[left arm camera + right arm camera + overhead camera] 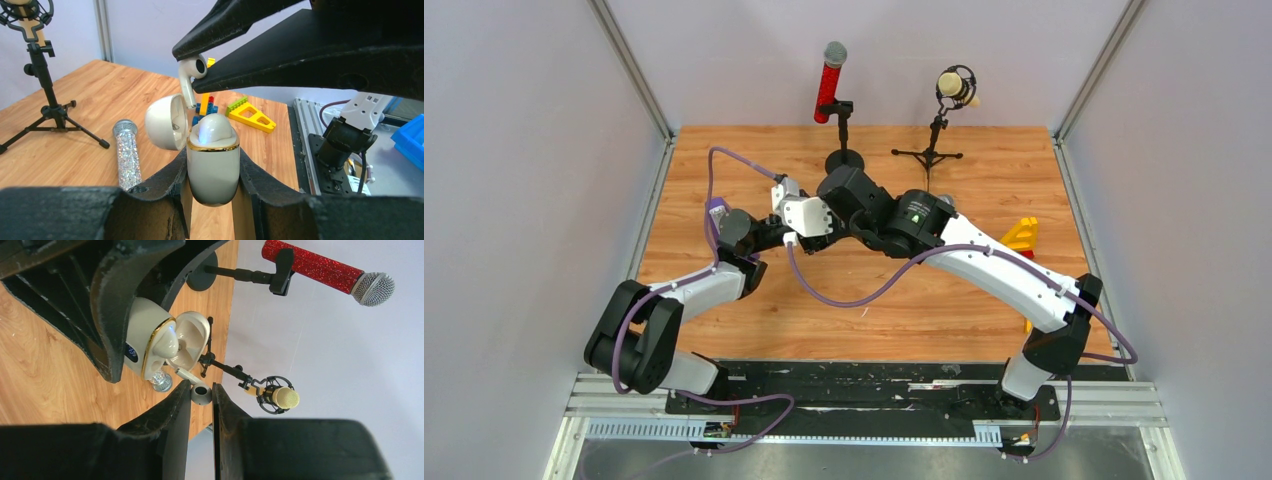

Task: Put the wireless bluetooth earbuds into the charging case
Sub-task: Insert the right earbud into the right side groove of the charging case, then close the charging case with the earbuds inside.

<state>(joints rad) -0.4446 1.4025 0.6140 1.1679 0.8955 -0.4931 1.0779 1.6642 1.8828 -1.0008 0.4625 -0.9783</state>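
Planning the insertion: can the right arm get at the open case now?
Likely yes: its end effector holds the earbud close above the case, the lid open sideways, nothing between them.

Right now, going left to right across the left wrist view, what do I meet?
tripod microphone stand → silver glitter microphone → charging case → yellow toy wedge → right arm's base → blue bin

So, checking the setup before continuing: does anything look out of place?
Only the silver microphone stands out: it lies flat on the table, while the red microphone and the cream microphone are mounted above it.
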